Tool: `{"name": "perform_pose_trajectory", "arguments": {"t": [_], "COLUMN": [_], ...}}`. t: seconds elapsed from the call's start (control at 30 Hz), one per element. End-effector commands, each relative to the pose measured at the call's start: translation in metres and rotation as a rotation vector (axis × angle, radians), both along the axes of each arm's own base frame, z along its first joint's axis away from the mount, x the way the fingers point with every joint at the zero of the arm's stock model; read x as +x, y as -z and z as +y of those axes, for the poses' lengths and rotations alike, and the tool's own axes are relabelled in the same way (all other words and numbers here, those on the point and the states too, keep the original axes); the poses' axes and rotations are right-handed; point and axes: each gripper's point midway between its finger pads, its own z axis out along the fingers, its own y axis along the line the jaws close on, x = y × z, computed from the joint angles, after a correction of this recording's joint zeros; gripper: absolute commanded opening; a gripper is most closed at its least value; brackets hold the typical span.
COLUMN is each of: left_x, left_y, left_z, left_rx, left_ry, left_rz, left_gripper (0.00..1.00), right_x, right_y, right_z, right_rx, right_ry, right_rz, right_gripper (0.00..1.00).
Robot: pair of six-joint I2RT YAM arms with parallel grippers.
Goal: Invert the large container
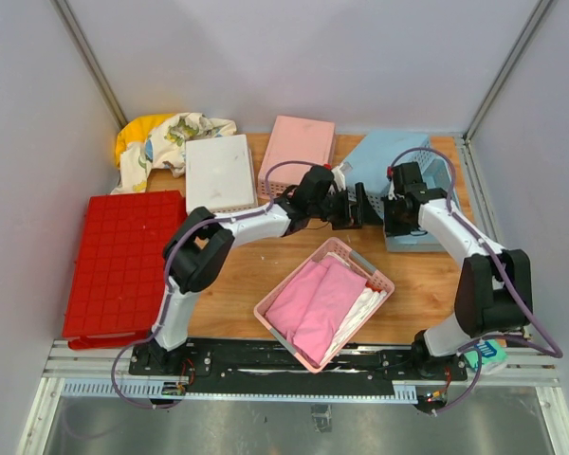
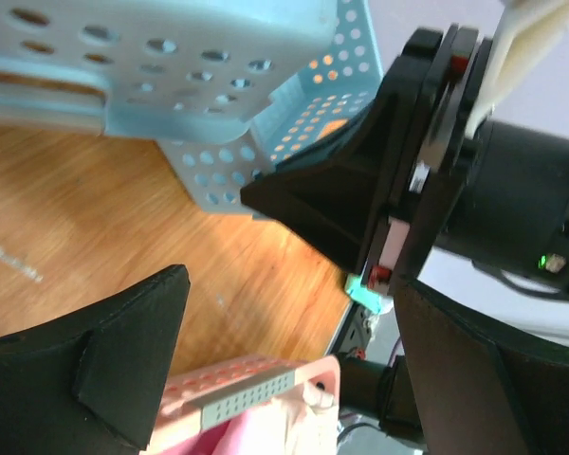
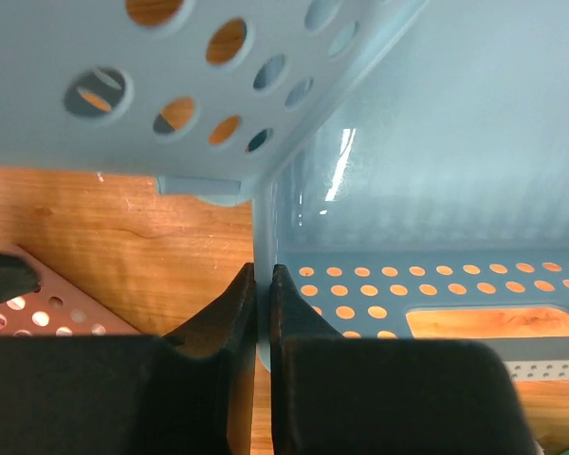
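Note:
The large container [image 1: 123,261] is a big red bin lying at the table's left edge with its square-grid ribbed underside facing up; neither gripper is near it. My left gripper [image 1: 362,205] is open and empty at mid table, just beside the right gripper; in the left wrist view [image 2: 294,379] its jaws stand wide apart. My right gripper [image 1: 391,209] is shut on the thin wall of a light-blue perforated basket [image 1: 412,171]; in the right wrist view [image 3: 263,313] both fingers pinch that wall [image 3: 266,237].
A small pink basket with pink cloth [image 1: 324,301] sits front centre. An upturned white container [image 1: 220,172], a pink container [image 1: 297,147] and a patterned cloth [image 1: 166,142] lie along the back. The right arm's wrist [image 2: 436,190] is close in front of the left gripper.

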Motion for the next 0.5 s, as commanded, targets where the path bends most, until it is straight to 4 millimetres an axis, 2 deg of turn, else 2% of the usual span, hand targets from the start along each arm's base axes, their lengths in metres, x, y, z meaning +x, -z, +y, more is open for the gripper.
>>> {"name": "perform_pose_trajectory", "arguments": {"t": [0.0, 0.13, 0.27, 0.47], "left_x": [0.007, 0.018, 0.028, 0.040], "left_y": [-0.044, -0.033, -0.034, -0.023], "left_z": [-0.032, -0.042, -0.054, -0.067], "left_rx": [-0.170, -0.166, -0.181, -0.173], "left_ry": [0.045, 0.031, 0.027, 0.034], "left_rz": [-0.061, -0.039, -0.042, -0.034], "left_gripper": [0.93, 0.93, 0.93, 0.93], "right_x": [-0.011, -0.031, -0.055, -0.090], "right_y": [-0.013, -0.030, -0.048, -0.071], "right_z": [0.003, -0.003, -0.009, -0.019], "right_rx": [0.018, 0.018, 0.015, 0.020], "right_ry": [0.020, 0.058, 0.080, 0.155], "right_rz": [-0.028, -0.038, -0.031, -0.038], "right_gripper": [0.01, 0.01, 0.01, 0.01]}}
